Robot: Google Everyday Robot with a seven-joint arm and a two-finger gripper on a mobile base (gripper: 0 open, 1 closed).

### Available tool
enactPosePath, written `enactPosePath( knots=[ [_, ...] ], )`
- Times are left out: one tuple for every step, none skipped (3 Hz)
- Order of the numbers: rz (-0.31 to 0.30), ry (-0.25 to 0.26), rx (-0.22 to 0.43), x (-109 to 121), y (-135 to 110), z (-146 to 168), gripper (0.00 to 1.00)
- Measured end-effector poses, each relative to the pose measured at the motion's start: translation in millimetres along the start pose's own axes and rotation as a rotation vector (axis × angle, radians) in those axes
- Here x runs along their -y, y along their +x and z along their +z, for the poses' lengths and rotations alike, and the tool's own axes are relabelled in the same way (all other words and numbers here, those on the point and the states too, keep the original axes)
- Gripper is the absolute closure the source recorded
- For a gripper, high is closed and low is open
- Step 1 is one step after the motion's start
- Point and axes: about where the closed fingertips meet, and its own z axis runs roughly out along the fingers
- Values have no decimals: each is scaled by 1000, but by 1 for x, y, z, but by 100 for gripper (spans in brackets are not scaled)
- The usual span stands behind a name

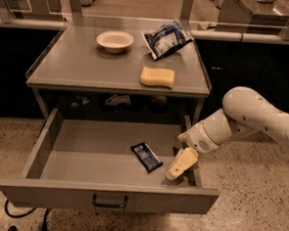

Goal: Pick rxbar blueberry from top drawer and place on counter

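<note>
— How far along is the job?

— Barely begun, I'd judge. The drawer (50, 136) stands pulled open across the lower part of the frame. The bar (146, 156) lies flat on its floor, a little right of centre, and has not been picked up. The counter (79, 64) above it carries a bowl (115, 39), a sponge (157, 77) and a crinkled bag (167, 38), but no bar.

— And the gripper?

— The gripper (180, 166) hangs at the lower right, inside the drawer's right end near the front corner, pointing down and to the left. The bar is just to its left, near but apart. The gripper holds nothing, and it is wide open.

— So what is left?

— All of it: reach left to the bar, grasp it, lift it, and set it on the counter.
</note>
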Motion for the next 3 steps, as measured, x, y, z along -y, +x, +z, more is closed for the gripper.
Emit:
enactPosePath(
  knots=[
    [3, 4, -4, 0, 0, 1, 0],
    [50, 21, 3, 5, 1, 14, 0],
    [66, 25, 48, 5, -14, 37, 0]
  ],
)
